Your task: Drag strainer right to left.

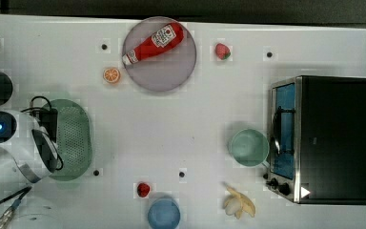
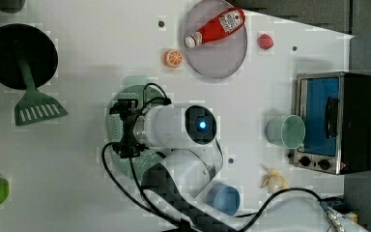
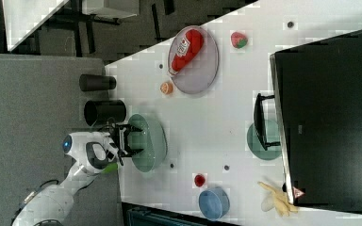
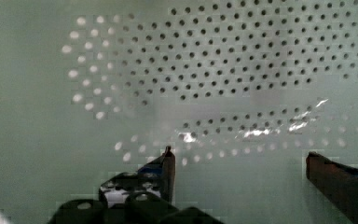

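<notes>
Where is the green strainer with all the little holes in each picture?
Top view: strainer at the top view's left edge, beside the arm.
Left view: left of centre, partly under the arm.
Right view: left of centre, below the black cups.
Wrist view: its holed inside, close up.
Shared landmark: ketchup bottle.

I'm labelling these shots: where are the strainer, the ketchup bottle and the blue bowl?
strainer [image 1: 76, 138], top view, perforated floor.
ketchup bottle [image 1: 153, 43], top view, middle of its red body.
blue bowl [image 1: 164, 213], top view, inside bottom.
</notes>
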